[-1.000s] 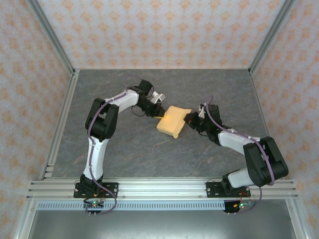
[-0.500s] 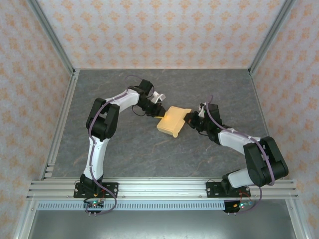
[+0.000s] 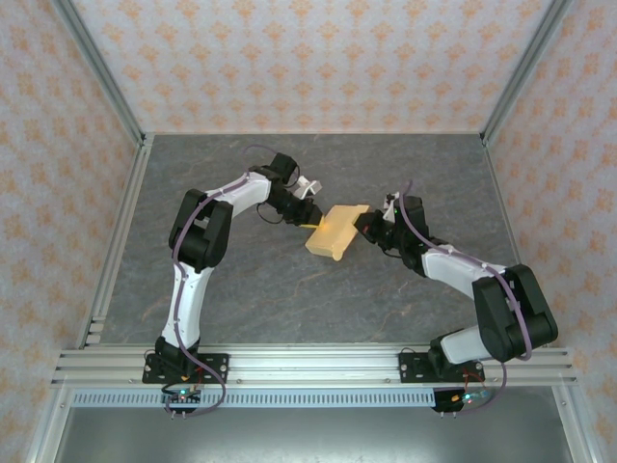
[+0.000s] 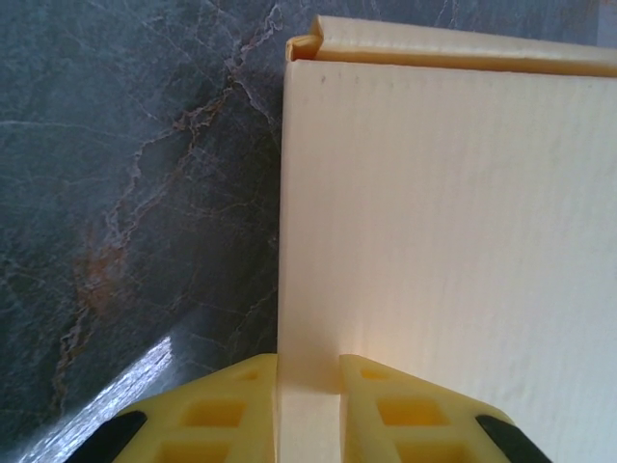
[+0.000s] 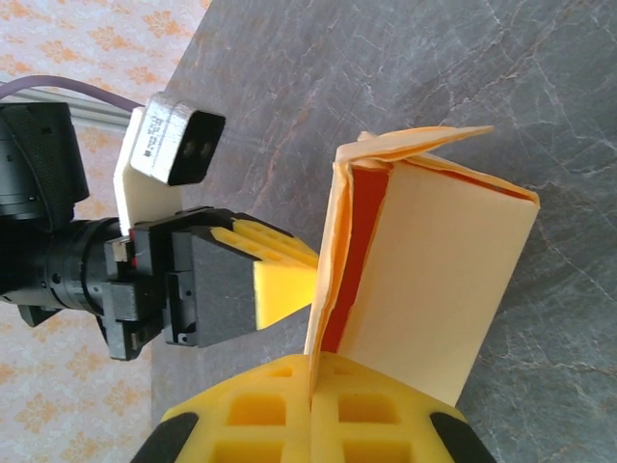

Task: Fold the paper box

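I see the paper box (image 3: 333, 231) at mid-table pinched from 2 sides, left gripper (image 3: 310, 218) clamped on its left edge, right gripper (image 3: 364, 226) clamped on the opposite flap, long axis slanting far-right to near-left, both arms equally near.

Grey marbled table (image 3: 289, 299), orange-patterned walls (image 3: 318, 58), aluminium rail (image 3: 318, 362)

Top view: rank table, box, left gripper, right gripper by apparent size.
1. table
2. box
3. left gripper and right gripper: both small, each at a box edge. They look about alike, so no ranking between them.
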{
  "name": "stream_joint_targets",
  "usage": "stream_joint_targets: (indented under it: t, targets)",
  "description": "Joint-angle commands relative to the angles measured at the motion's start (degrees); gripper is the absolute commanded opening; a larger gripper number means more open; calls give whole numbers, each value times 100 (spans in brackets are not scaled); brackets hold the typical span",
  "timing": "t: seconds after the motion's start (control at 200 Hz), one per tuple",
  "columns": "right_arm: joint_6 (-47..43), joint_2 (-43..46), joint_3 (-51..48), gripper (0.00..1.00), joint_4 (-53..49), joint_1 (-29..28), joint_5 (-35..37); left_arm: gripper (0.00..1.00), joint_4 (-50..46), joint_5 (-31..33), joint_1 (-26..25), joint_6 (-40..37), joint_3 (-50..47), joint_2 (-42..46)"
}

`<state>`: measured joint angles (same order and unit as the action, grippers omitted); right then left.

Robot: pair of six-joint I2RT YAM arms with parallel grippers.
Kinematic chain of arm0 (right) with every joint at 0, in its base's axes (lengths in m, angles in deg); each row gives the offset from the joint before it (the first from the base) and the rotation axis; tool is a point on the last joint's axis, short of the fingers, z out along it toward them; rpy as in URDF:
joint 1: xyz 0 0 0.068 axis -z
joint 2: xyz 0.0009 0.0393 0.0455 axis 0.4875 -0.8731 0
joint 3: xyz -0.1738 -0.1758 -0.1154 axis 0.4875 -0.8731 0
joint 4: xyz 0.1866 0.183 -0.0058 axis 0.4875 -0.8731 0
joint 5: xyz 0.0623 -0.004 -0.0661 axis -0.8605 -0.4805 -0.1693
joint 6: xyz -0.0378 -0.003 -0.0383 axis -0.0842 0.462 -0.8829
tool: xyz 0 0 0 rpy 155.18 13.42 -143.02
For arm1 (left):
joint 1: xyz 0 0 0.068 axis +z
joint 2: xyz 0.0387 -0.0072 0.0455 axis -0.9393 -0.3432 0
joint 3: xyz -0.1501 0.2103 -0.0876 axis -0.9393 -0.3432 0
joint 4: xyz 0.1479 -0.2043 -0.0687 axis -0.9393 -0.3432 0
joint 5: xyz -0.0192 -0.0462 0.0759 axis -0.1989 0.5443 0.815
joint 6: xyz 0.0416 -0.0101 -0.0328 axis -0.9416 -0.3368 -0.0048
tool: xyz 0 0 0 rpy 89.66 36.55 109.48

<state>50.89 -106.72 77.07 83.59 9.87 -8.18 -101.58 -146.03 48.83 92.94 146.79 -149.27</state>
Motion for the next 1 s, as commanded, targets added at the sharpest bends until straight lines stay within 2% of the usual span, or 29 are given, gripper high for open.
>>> stream_joint_targets:
  t: [0.0,0.325,0.445,0.616,0.766,0.846,0.991]
  targets:
    - [-96,-61,280,0,201,-29,114,21,-255,35,-219,-30,51,-178]
    - [-204,-378,505,0,-426,-155,548,21,-268,8,-223,-13,102,-154]
    - [-334,-386,557,0,-668,-228,785,23,-230,181,-219,42,64,-37]
    - [-481,-496,642,0,-837,-299,961,29,-1,854,-164,207,-108,379]
    - [-495,-629,707,0,-831,-317,1013,37,333,1919,-95,300,-557,1038]
    - [-494,-694,753,0,-835,-328,1019,41,902,2474,-88,369,-1224,1694]
    - [-505,-810,894,0,-929,-347,1022,53,2470,3018,-258,234,-2949,3205]
